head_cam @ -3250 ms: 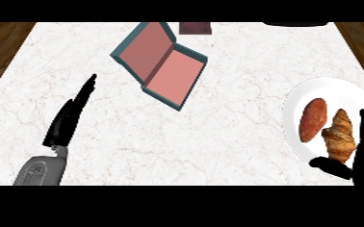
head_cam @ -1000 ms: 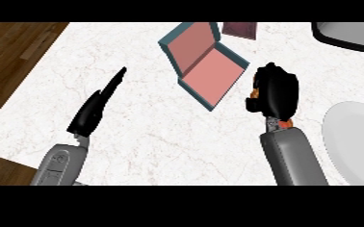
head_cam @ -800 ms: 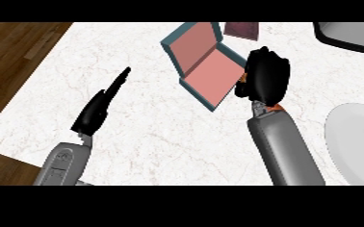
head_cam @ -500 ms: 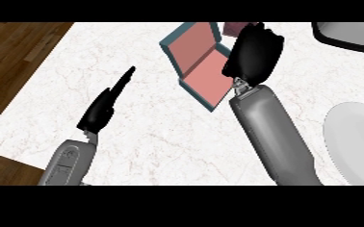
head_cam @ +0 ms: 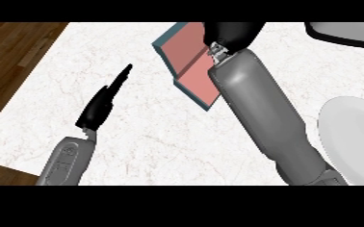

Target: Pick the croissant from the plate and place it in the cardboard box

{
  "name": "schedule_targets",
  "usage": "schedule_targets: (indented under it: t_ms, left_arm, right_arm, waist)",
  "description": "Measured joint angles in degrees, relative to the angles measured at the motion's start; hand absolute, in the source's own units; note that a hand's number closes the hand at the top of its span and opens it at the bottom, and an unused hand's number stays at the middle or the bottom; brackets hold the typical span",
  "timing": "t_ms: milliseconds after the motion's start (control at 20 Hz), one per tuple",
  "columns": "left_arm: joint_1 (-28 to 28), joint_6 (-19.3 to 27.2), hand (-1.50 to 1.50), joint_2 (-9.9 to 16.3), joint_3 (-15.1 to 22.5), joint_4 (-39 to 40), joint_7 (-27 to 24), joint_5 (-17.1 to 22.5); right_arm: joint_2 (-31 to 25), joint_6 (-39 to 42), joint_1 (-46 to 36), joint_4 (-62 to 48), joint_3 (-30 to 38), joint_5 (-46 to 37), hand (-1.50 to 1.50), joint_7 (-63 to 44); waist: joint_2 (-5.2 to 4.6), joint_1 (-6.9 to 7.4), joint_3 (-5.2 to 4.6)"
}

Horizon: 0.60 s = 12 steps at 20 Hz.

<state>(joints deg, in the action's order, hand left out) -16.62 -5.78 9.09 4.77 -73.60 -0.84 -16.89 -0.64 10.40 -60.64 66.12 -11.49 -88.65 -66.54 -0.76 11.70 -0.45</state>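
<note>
My right hand (head_cam: 233,32) has moved up from beside the box (head_cam: 192,65) to sit over its far half, at the top of the view. Its fingers are bunched dark against the band, so I cannot tell whether they are curled or straight, and no croissant shows; it is probably hidden under the hand. That puts me at the release. My left hand (head_cam: 105,102) rests on the counter (head_cam: 142,139) with straight fingers, well apart from the box. The plate (head_cam: 344,134) lies at the right edge, its visible part bare. The counter is pale marble, with a wood floor (head_cam: 25,43) at left.
</note>
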Motion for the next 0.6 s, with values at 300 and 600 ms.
schedule_targets:
  t_ms: [300, 600]
  left_arm:
    - [0.56, 1.47, 0.00, 0.07, -1.03, 0.82, -0.61, -0.26]
    - [0.90, 1.56, 0.00, 1.07, -2.33, 1.17, -1.25, 0.15]
  right_arm:
    - [-0.13, 0.87, -5.02, -6.49, 0.90, 4.64, 1.50, -2.59]
    - [-0.19, -0.38, -3.81, -10.72, 4.14, 13.70, -1.50, -3.94]
  waist:
    - [-0.04, -2.30, 0.10]
    - [-0.10, -3.52, 0.27]
